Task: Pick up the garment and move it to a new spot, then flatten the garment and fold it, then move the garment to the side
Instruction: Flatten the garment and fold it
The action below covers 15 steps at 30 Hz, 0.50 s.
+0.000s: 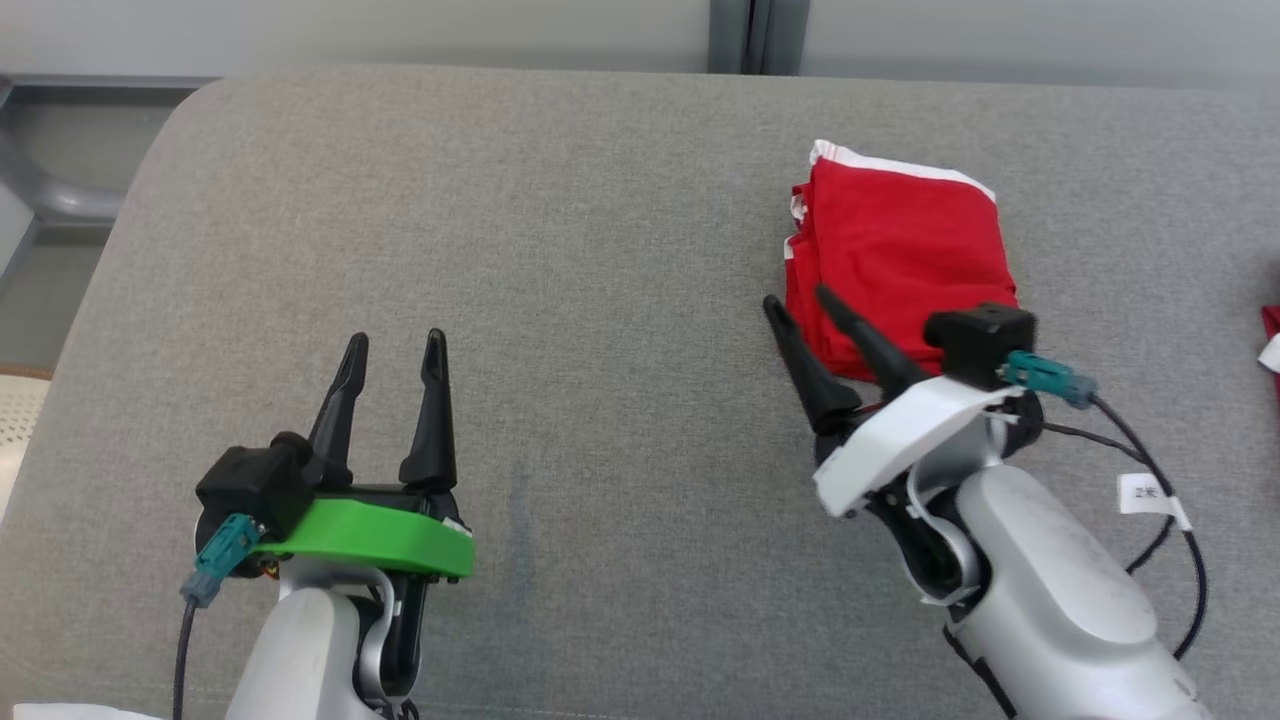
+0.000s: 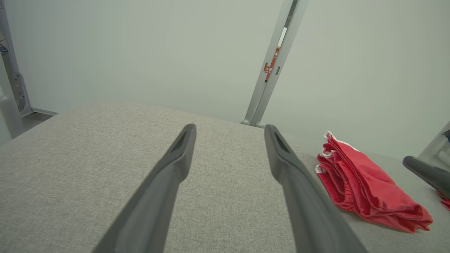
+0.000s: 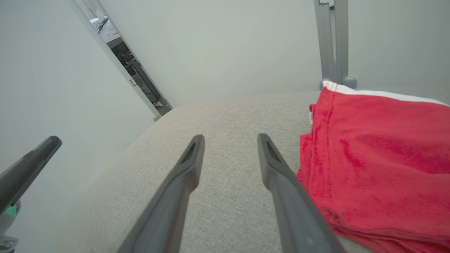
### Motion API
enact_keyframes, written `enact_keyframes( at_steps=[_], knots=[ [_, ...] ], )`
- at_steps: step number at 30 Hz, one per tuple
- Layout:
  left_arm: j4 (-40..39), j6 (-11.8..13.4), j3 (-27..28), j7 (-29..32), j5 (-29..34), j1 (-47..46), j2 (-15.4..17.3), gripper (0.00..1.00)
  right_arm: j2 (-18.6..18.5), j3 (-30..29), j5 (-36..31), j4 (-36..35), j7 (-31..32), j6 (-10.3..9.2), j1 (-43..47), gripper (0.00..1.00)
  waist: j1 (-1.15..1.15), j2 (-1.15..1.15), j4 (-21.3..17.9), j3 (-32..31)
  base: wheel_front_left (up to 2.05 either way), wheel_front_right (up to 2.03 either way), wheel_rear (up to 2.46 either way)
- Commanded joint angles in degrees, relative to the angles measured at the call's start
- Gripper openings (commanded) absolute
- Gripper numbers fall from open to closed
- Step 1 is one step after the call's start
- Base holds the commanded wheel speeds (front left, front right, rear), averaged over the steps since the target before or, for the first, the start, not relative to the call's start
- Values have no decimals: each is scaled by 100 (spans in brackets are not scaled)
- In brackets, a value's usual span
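The garment (image 1: 895, 250) is red with white trim and lies folded in a compact stack on the right part of the grey cushioned surface (image 1: 560, 250). It also appears at the right of the left wrist view as the garment (image 2: 365, 186) and at the right of the right wrist view as the garment (image 3: 379, 165). My right gripper (image 1: 798, 302) is open just beside the garment's near left edge, with nothing between its fingers (image 3: 281, 182). My left gripper (image 1: 395, 345) stands open over bare fabric at the lower left, far from the garment.
A second bit of red and white cloth (image 1: 1270, 340) peeks in at the right edge. Pale wall panels with a metal post (image 2: 270, 66) rise behind the surface. The surface's rounded left corner (image 1: 150, 170) drops to the floor. A tagged cable (image 1: 1150, 490) trails from the right wrist.
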Motion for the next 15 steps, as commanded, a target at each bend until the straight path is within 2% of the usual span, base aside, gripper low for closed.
enact_keyframes(
  at_steps=[1,6,9,15],
  knots=[
    [31,37,78,-15,60,121,20,100,-99,-211,-8,-195,-81,0,203,100,0,0,-259,-257,0,0,0],
    [109,38,302,-15,124,250,19,100,-320,-1117,-344,-705,-219,1,581,100,0,0,-529,-485,0,0,0],
    [170,27,439,-15,223,316,20,100,-319,-1694,-572,-836,-214,1,807,100,0,0,-680,-595,0,0,0],
    [238,46,721,-15,512,502,21,100,-435,-2342,-1344,-758,-227,1,1223,100,0,0,-899,-787,0,0,0]
  ],
)
